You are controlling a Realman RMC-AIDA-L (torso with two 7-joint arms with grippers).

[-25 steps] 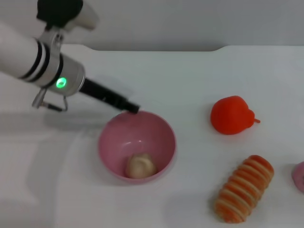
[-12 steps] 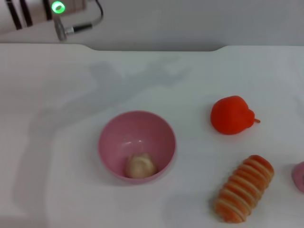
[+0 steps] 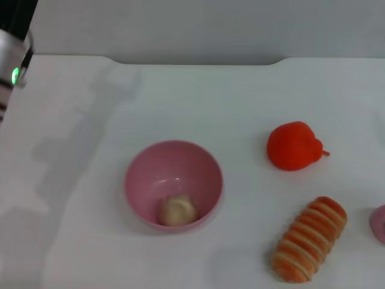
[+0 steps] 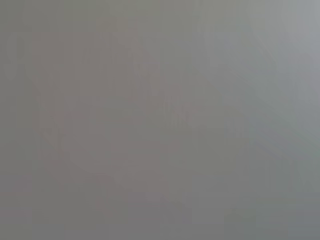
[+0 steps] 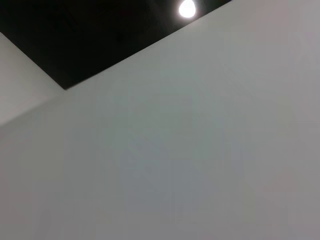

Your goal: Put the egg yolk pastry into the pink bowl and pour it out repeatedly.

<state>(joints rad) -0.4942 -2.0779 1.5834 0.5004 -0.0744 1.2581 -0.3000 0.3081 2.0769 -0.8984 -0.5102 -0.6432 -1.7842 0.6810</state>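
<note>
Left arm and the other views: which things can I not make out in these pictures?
- Left gripper: out of the head view; only a part of the left arm shows, cut by the left edge.
- Left wrist view: only a plain grey field, no object.
- Right wrist view: only a pale surface, a dark area and a lamp; right gripper not in view.
- Pink object: cut by the right edge of the head view, unidentifiable.
- Egg yolk pastry: its underside is hidden inside the pink bowl.

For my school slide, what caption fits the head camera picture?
A pastry sits inside a pink bowl beside a red fruit and striped roll.
</note>
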